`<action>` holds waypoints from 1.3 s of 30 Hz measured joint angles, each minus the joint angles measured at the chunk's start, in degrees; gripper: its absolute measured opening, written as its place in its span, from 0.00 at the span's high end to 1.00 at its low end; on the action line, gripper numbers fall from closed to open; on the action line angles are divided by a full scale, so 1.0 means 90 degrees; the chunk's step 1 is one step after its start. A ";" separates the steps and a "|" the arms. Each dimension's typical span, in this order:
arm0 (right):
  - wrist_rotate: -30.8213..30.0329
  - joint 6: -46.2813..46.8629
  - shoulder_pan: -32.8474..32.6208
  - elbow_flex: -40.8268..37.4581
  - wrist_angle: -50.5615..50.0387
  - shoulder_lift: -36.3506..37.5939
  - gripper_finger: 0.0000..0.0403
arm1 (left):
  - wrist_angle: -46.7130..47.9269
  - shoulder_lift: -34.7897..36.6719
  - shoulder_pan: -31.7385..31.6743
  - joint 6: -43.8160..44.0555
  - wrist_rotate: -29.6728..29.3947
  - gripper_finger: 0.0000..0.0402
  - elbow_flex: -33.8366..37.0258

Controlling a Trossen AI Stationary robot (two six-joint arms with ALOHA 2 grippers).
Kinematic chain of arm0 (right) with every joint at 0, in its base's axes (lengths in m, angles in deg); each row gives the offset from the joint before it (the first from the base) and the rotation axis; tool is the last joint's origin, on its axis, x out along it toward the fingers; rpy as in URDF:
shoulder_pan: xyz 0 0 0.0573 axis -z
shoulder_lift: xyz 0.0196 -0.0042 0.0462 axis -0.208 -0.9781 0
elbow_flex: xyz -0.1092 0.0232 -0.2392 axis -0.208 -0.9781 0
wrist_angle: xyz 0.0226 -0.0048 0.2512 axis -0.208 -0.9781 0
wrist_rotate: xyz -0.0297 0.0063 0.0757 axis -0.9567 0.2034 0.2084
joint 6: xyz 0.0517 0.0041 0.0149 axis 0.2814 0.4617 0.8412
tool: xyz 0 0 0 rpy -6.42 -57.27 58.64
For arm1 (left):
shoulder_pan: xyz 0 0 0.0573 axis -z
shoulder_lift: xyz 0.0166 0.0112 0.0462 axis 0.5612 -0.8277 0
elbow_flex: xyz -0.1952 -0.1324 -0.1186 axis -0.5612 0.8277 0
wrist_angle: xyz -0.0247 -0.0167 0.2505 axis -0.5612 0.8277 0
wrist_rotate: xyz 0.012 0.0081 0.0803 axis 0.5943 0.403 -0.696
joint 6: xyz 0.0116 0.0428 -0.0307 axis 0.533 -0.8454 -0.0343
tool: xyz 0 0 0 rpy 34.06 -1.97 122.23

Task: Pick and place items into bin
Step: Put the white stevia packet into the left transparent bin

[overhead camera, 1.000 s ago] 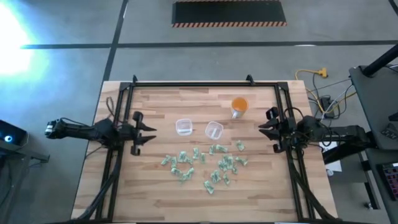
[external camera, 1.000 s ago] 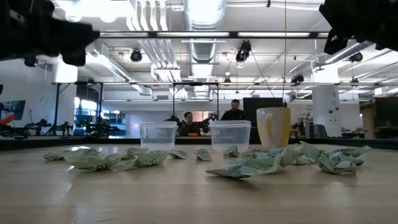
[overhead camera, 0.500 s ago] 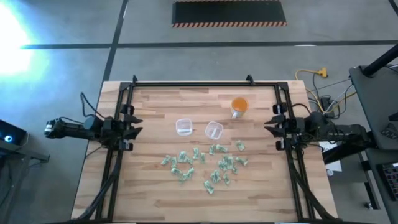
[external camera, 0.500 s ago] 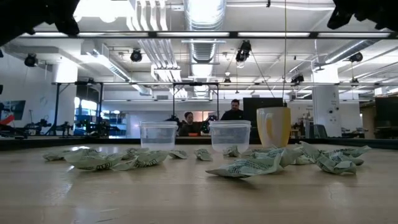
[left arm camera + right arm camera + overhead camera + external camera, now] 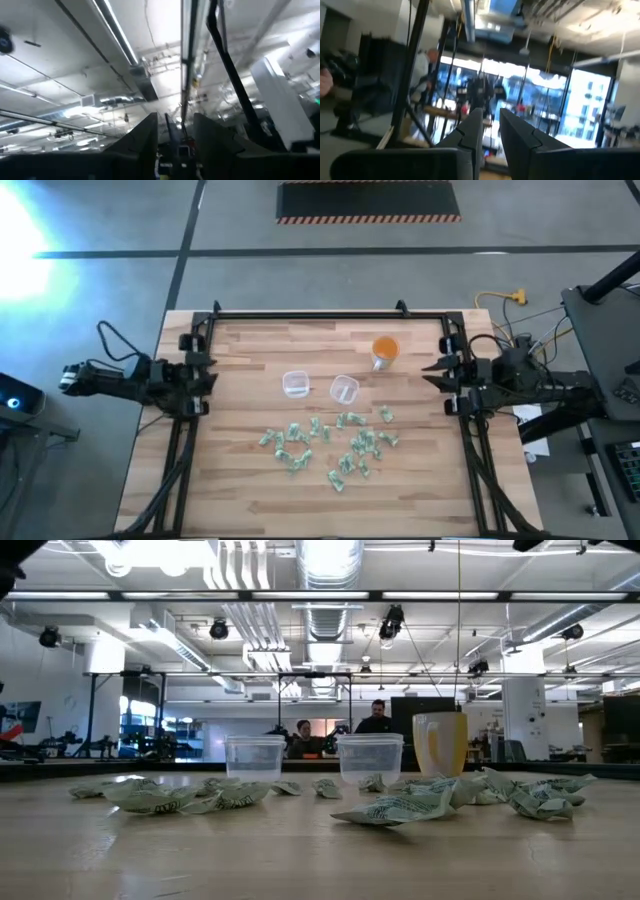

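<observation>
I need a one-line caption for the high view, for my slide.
Both arms rise at the table's side edges; green-and-white wrappers lie scattered near two clear cups and an orange cup.

No legible txt, labels or nos. anywhere.

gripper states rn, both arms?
Left gripper: open, empty, at the table's left edge.
Right gripper: open a narrow gap, empty, at the right edge.

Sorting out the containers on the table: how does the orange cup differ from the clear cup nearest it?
The orange cup is opaque and coloured; the clear cup is see-through. In the low view the orange cup stands taller and narrower, the clear cup squatter and wider. The orange cup sits farther from the wrappers. Both stand upright.
</observation>
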 joint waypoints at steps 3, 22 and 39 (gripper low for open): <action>0.0000 0.0069 0.0000 0.0300 -0.0591 -0.0372 0.86 | 0.1225 -0.0414 0.0002 0.0000 0.0104 0.73 -0.0530; -0.0010 0.0392 -0.0033 0.0453 -0.2122 -0.2222 0.86 | 0.6056 -0.3354 0.0897 0.1539 -0.1122 0.73 -0.2196; -0.0073 0.0404 -0.0056 0.0416 -0.2080 -0.3328 0.86 | 0.8703 -0.4449 0.1669 0.5115 -0.1314 0.73 -0.2708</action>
